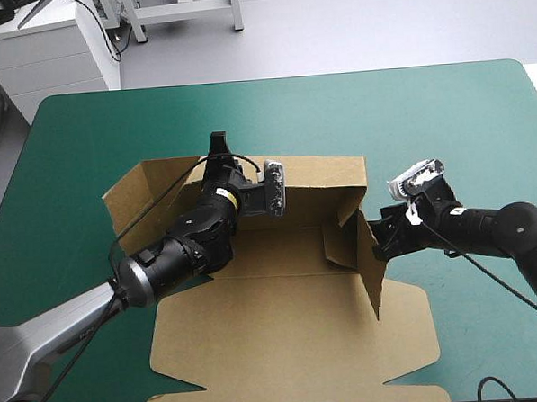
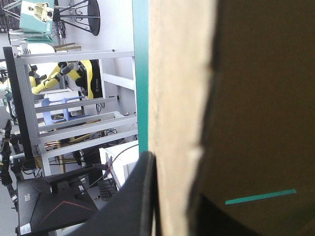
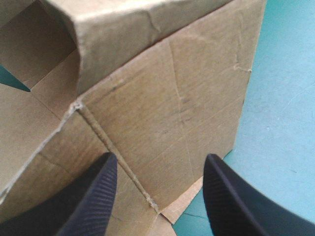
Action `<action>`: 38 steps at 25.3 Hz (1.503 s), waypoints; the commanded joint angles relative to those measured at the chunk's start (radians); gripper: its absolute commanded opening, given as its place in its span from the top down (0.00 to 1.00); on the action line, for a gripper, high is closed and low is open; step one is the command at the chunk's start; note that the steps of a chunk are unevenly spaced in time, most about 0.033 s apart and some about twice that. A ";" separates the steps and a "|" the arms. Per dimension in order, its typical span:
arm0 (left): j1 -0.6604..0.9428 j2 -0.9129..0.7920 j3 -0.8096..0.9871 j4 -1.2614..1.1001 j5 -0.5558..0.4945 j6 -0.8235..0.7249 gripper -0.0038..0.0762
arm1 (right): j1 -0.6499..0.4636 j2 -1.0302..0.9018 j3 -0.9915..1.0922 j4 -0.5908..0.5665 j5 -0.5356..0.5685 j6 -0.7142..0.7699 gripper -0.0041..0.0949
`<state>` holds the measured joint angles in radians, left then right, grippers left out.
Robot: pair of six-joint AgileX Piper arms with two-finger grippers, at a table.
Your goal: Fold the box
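- The box [image 1: 293, 317] lies at the middle of the table [image 1: 444, 111], its flat lid part reaching toward the near edge
- Done so far, as I read it: the far wall stands up, and so does the wall toward the table's right edge, with a small flap turned inward at their corner
- Left to do, I judge: the wall toward the left edge only leans outward, untucked, and the near panels are flat
- The left gripper [image 1: 218, 154] is clamped on the top rim of the far wall, the board between its fingers
- The right gripper [image 1: 377, 246] is released, fingers spread just beside the outer face of the right wall
- No brand, label or writing can be read on the board
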<state>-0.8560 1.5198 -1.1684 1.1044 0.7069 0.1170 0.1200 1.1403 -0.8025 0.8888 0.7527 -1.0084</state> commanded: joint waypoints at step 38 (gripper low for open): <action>0.000 -0.031 -0.016 0.061 0.080 -0.247 0.96 | -0.001 -0.103 -0.477 -0.403 -0.060 0.635 0.97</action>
<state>-0.8567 1.5198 -1.1612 1.1546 0.7565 -0.0809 0.1200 0.9913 -1.1946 0.5239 0.7501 -0.4456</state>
